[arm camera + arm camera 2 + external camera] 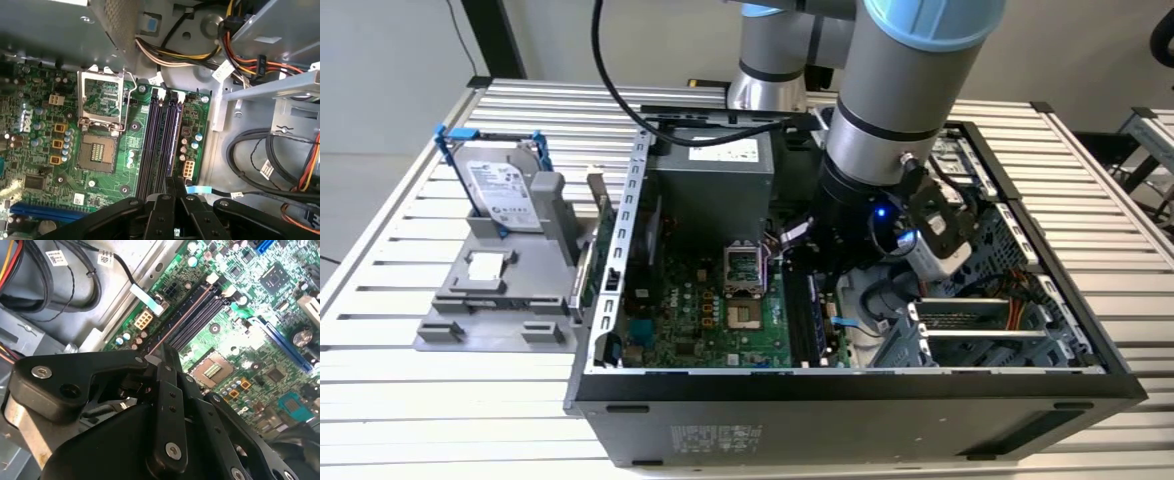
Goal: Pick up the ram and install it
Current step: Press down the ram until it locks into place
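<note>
Most of the job looks done, as far as I can judge. The gripper is down inside the open computer case, with its two black fingers drawn tight together. In the second wrist view a thin edge runs straight out from between the fingertips. I take that edge to be the ram, clamped edge-on in the jaws, though so little of the stick shows that I cannot be certain.

The edge lies in line with the long black memory slots on the green motherboard. It sits over the slot on the side nearer the bundled cables, away from the processor socket. So the pick-up appears finished, and the stick is carried to the right place and lined up lengthwise with its slot.

Whether it is pushed fully home I cannot tell. The white latches at the far end of the slots are visible, but not clearly enough to say if any has closed on the board. Seating and letting go therefore look like what is left.

In the exterior view the arm reaches down into the middle of the case. Well apart on that view's left, the silver hard drive stands in its blue frame on a grey fixture on the slatted table, untouched
</note>
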You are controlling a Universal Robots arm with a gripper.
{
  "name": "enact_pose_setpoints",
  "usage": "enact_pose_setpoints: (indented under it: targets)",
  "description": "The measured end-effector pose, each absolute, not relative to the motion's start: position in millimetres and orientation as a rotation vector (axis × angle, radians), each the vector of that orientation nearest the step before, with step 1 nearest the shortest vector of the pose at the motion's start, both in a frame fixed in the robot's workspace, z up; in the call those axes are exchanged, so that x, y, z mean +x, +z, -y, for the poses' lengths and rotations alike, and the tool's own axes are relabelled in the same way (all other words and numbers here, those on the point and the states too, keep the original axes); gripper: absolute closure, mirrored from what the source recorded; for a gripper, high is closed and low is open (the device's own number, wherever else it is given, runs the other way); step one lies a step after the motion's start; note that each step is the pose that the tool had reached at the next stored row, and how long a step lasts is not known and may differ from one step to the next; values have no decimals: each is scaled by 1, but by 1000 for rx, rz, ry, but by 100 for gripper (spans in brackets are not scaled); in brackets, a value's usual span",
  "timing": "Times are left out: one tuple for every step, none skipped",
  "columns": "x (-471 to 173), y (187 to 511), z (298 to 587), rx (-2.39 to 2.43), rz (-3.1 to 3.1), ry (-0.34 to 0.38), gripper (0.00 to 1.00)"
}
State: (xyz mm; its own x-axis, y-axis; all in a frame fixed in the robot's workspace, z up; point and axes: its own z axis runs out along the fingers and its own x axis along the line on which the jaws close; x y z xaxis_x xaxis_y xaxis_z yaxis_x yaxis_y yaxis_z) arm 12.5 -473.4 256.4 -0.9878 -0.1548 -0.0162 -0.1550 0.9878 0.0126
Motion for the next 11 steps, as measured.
enact_pose_setpoints:
  targets:
    - [13, 256, 473, -263, -3115, 22, 100]
    - [13, 256, 473, -281, -3114, 22, 100]
    - [13, 256, 472, -299, -3112, 22, 100]
    - [13, 256, 472, -315, -3111, 22, 100]
    - [13, 256, 471, -332, -3109, 22, 100]
    - [13, 256, 471, -349, -3107, 23, 100]
    - [13, 256, 470, -365, -3105, 23, 100]
    - [13, 256, 470, -382, -3103, 23, 100]
    - [13, 256, 469, -398, -3102, 23, 100]
    - [13, 256, 469, -412, -3100, 23, 100]
    - [13, 256, 468, -427, -3098, 23, 100]
